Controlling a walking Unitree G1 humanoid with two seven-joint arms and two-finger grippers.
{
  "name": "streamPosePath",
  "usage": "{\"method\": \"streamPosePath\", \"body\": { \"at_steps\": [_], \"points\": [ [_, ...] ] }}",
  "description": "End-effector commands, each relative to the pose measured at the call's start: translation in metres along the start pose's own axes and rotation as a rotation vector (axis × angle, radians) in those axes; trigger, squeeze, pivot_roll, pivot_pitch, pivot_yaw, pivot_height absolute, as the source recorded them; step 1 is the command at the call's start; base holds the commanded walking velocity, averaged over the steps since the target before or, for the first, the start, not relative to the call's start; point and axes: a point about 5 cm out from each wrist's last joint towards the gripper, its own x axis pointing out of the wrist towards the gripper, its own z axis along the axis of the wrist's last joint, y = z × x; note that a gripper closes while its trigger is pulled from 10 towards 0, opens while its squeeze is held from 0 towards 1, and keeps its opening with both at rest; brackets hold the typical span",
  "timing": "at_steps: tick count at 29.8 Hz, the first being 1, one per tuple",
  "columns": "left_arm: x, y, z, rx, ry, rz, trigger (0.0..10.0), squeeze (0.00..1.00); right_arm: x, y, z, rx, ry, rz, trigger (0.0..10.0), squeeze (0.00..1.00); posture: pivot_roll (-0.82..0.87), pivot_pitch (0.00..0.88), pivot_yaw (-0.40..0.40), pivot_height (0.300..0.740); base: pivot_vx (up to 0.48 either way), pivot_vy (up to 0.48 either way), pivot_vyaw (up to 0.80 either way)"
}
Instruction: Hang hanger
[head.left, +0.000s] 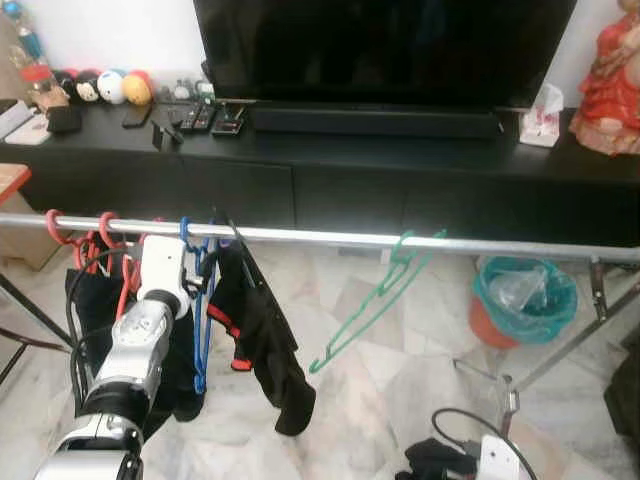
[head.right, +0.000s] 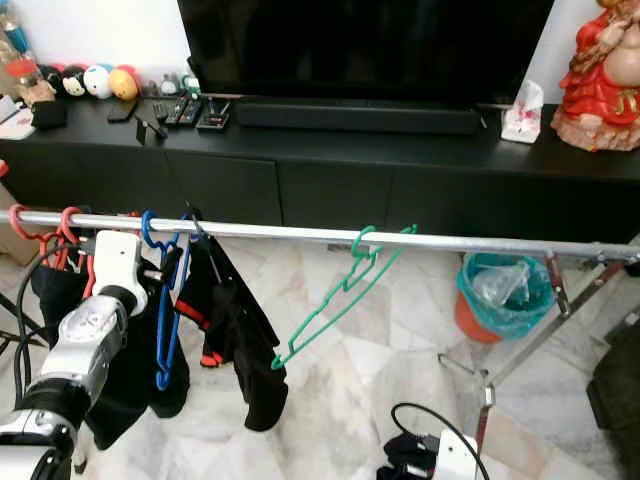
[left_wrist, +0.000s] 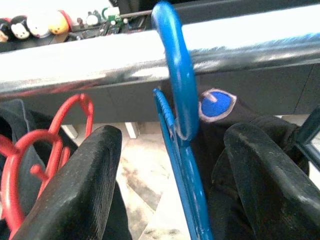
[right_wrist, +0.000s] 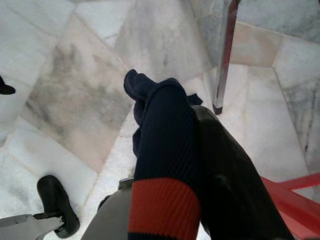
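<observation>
**Blue hanger on rail, left pincer open around it**

The blue hanger (left_wrist: 175, 100) hangs by its hook over the silver rail (head.left: 330, 237), between the red hangers (head.left: 85, 240) towards the rail's left end and a black garment (head.left: 262, 340) draped just to its right. The left pincer (left_wrist: 172, 175) sits just below the rail — its two black fingers (left_wrist: 82, 185) stand spread either side of the hanger's neck, touching nothing that can be seen. The left arm reaches up from the lower left.

Farther right along the rail, a green hanger (head.left: 375, 300) hangs tilted, well apart from the blue one.

The right pincer (right_wrist: 200, 165) points down at the marble floor (right_wrist: 75, 75) and is closed on a dark blue sock with a red band (right_wrist: 165, 165).

Behind the rail: a black TV cabinet (head.left: 330, 150) and a teal-lined bin (head.left: 525, 300) on the floor.
</observation>
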Motion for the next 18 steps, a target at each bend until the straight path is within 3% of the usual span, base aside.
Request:
{"method": "streamPosePath", "body": {
  "at_steps": [1, 18],
  "points": [
    [0.001, 0.007, -0.001, 0.018, 0.016, 0.025, 10.0, 0.0, -0.001, 0.001, -0.001, 0.009, -0.001, 0.001, 10.0, 0.0, 0.03, 0.048, 0.046, 0.74, 0.0, 0.0, 0.0],
    [0.013, -0.006, -0.001, -0.009, 0.046, 0.028, 10.0, 0.0, -0.005, -0.008, -0.012, -0.004, 0.008, -0.015, 10.0, 0.0, -0.02, 0.086, 0.039, 0.74, 0.0, 0.0, 0.0]
  ]
}}
